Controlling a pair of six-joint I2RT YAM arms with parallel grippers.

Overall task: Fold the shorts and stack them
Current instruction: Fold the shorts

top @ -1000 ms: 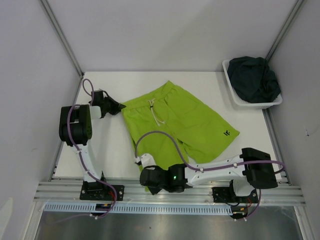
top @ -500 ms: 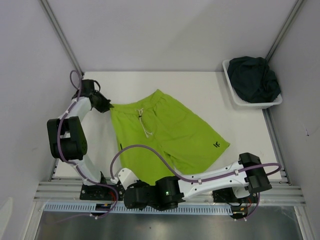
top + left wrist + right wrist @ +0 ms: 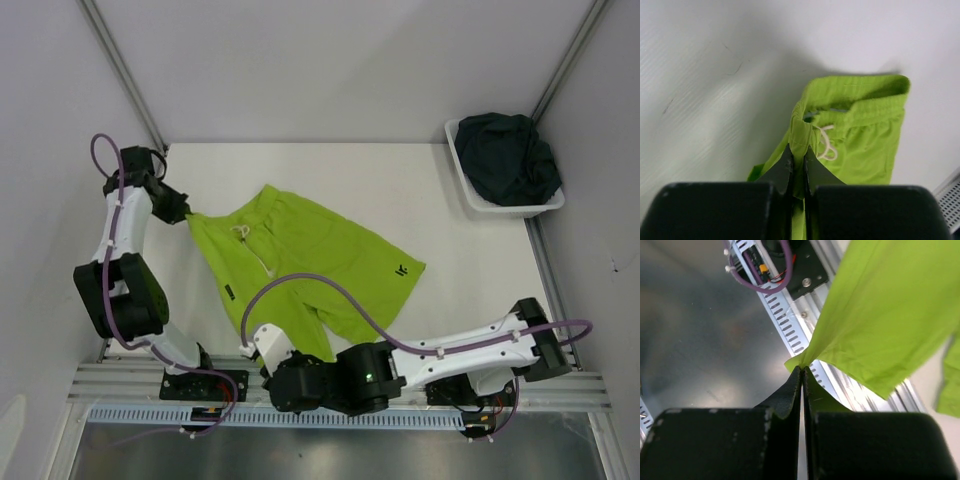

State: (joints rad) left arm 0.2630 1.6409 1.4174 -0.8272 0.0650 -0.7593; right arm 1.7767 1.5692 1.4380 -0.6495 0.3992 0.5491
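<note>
**Green shorts held at two corners**

The green shorts stretch across the left half of the table. The left claw is pinched tight on the waistband corner at the far left. The right claw is clamped on a leg-hem corner above the near rail. The dark shorts lie bunched in the basket.

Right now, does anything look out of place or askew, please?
The green shorts sit askew: the left hand pinches the waistband, and the right hand holds a leg corner off the table, over the rail.
</note>
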